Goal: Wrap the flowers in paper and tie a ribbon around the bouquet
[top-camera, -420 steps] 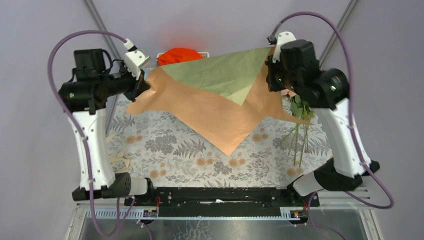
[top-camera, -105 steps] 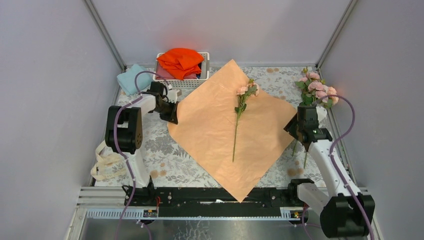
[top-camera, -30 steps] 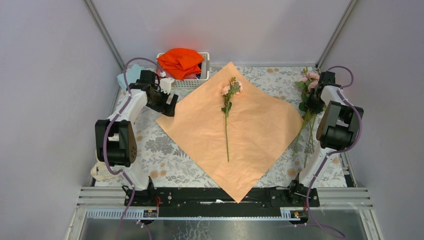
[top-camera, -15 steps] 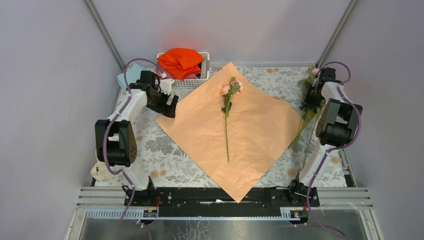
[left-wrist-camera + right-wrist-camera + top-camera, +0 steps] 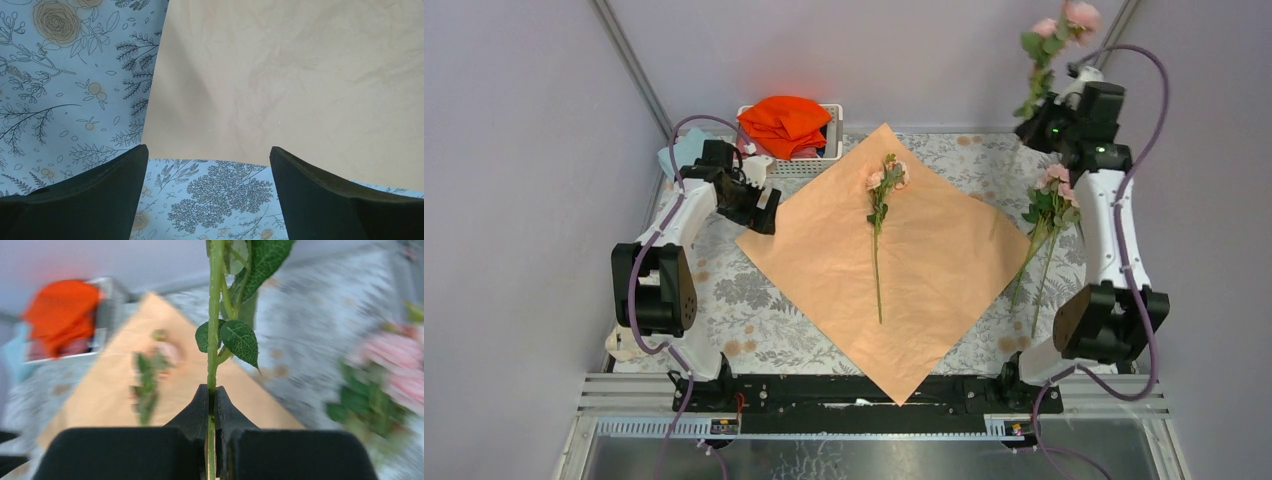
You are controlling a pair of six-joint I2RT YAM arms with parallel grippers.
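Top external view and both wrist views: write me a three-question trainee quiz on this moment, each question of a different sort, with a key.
1. True or false: the right arm's jaws are shut on a flower stem that is raised in the air.
2. How many flowers lie on the paper? A) none B) one C) three
3. Fill in: the left arm's jaws stand ____ over the paper's left corner.

Key: 1 true; 2 B, the single flower; 3 open.
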